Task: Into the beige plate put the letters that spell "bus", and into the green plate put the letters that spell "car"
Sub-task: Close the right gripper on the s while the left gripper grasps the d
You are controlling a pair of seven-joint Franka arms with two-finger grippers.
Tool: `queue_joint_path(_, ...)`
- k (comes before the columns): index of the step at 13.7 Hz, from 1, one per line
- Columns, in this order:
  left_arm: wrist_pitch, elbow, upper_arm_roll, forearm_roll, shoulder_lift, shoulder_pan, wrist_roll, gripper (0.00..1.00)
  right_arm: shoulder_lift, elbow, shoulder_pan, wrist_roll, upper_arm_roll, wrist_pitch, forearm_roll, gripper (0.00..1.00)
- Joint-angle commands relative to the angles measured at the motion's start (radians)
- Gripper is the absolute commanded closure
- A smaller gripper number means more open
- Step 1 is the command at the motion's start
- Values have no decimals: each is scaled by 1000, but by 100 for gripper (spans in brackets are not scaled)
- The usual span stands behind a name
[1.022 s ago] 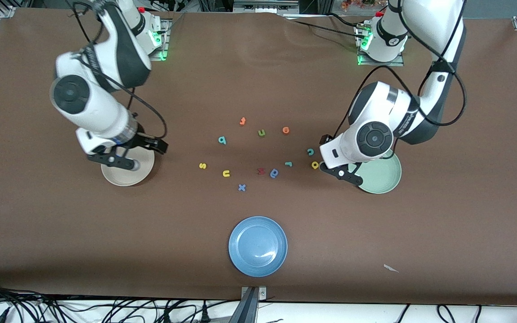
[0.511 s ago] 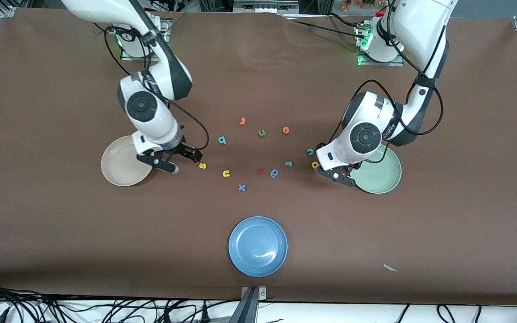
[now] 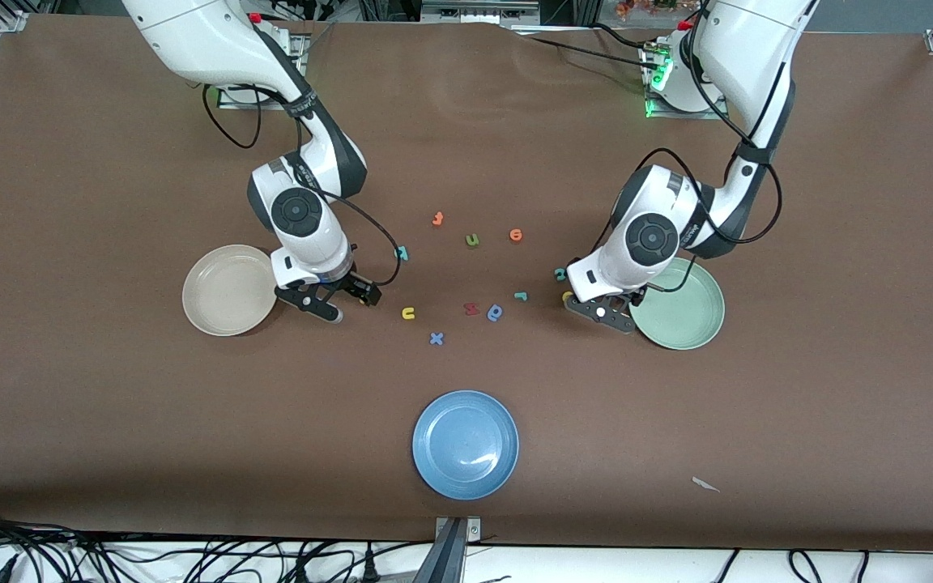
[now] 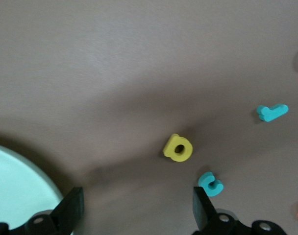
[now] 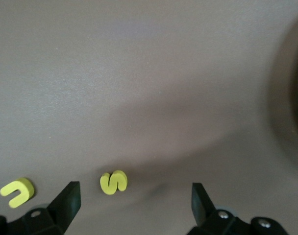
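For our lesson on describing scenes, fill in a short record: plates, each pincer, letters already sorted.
beige plate: holds no letters
green plate: holds no letters
right pincer: open, over yellow "s"
left pincer: open, over yellow "a"
letters sorted: none yet
blue plate: holds nothing, nearest the front camera

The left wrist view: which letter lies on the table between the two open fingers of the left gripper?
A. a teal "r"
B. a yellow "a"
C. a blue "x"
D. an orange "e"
B: the yellow "a" lies between the open fingers of the left gripper, with the teal "c" beside it.
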Motion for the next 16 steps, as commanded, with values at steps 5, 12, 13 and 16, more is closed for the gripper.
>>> queue_joint_path(5,148,-11,7,19,32,-41,12,7,65,48,4,-29,4,11,-19,0)
queue_joint_path(12,220,-14,-4,13,87,-44,15,38,93,100,3,-81,27,-43,-12,31)
queue_joint_path(13,221,-14,-4,14,88,-39,15,45,93,100,3,-81,27,-43,-11,34)
queue_joint_path(16,220,-14,-6,13,88,-39,15,80,93,99,4,-82,27,-43,-9,45)
